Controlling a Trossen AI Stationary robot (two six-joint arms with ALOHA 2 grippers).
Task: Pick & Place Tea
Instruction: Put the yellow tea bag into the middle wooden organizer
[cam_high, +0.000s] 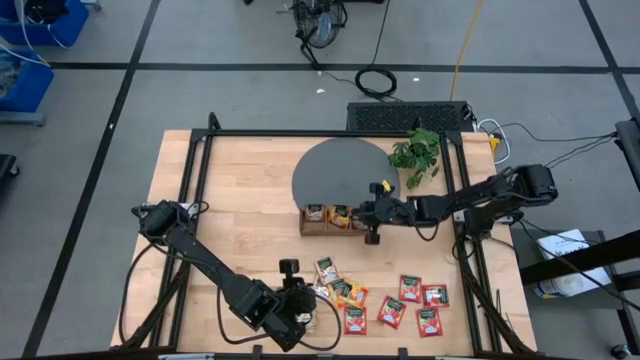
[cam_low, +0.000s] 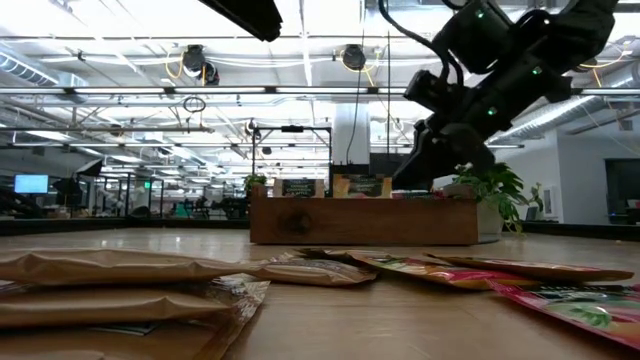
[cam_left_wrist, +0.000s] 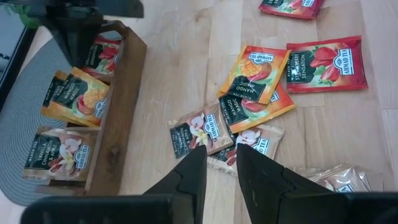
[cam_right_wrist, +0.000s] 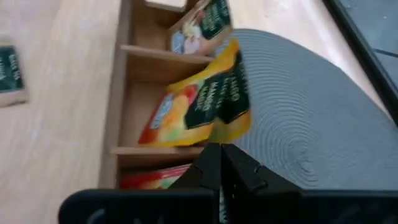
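A three-slot wooden tray (cam_high: 335, 218) holds a beige-green sachet (cam_right_wrist: 199, 28), two orange-yellow ones (cam_right_wrist: 199, 106) and a red one (cam_right_wrist: 155, 177), each colour standing on edge in its own slot. My right gripper (cam_right_wrist: 221, 149) is shut, with nothing between its fingers, just above the tray's right end, over the slot with the red sachet. Several loose tea sachets (cam_high: 380, 300) lie flat near the table's front edge. My left gripper (cam_left_wrist: 221, 158) hangs above a beige sachet (cam_left_wrist: 199, 130) among them, its fingers a little apart and holding nothing.
A round grey mat (cam_high: 340, 172) lies behind the tray, partly under it, and a small green plant (cam_high: 418, 152) stands at the far right. Black frame rails (cam_high: 200, 180) run along the table's left, right and far sides.
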